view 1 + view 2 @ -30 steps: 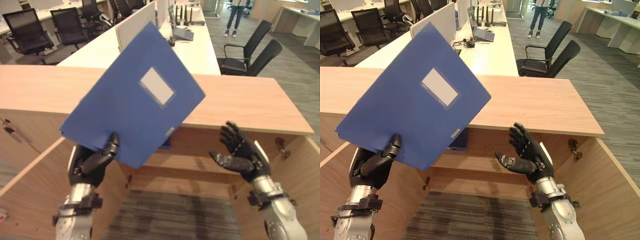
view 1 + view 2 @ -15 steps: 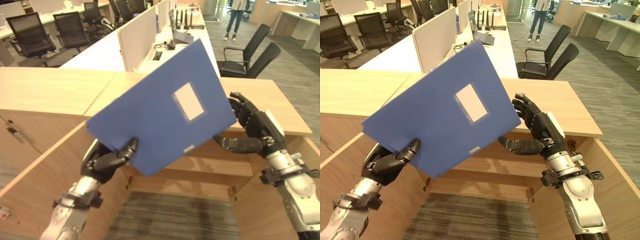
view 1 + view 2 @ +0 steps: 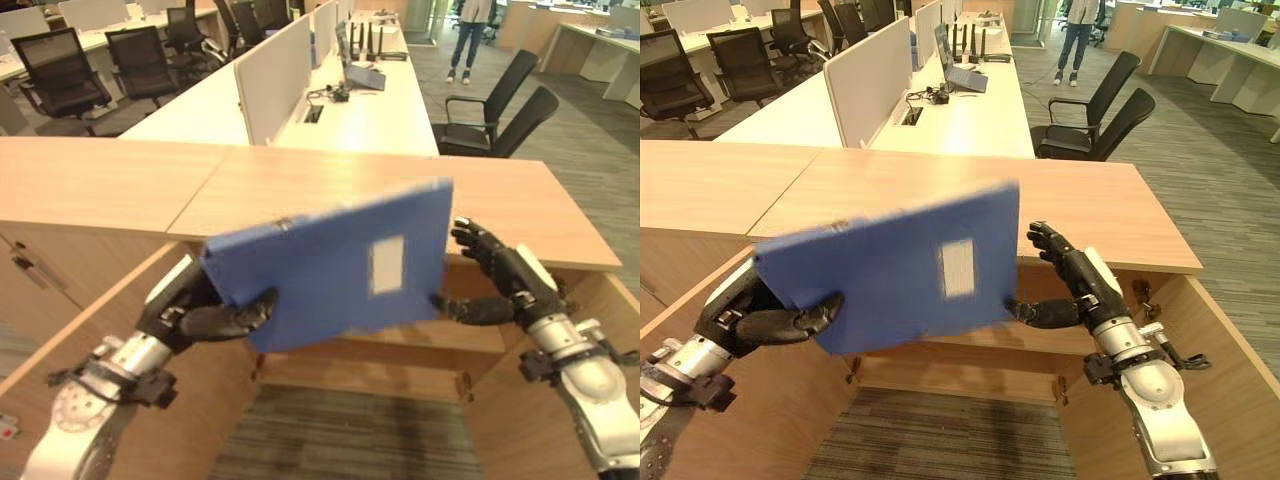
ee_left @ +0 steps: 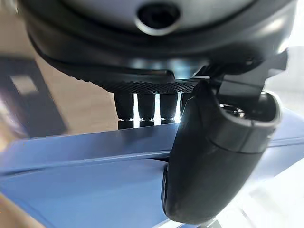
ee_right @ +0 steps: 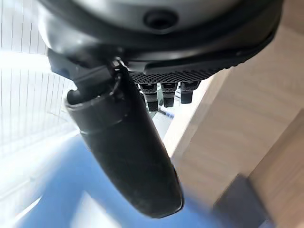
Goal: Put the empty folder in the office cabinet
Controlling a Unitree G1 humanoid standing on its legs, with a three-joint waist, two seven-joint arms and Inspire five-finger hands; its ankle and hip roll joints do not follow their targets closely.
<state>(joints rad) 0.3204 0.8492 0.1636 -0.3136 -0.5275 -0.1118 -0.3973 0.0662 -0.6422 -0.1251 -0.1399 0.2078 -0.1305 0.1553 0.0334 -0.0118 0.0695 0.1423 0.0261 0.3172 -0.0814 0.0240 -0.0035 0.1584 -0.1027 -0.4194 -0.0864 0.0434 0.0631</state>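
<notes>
Folder [image 3: 330, 275], pinched at its lower corner by the left hand [image 3: 205, 312], the right hand's [image 3: 500, 285] straight fingers clear of it (thumb tip at its edge), needed levelling before entering the cabinet [image 3: 470, 330].

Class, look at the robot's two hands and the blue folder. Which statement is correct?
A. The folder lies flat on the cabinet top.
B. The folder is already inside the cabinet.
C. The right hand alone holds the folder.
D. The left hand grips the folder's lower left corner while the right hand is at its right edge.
D: the left hand has its thumb curled over the blue folder, held up before the open cabinet; the right hand is at its right edge.
</notes>
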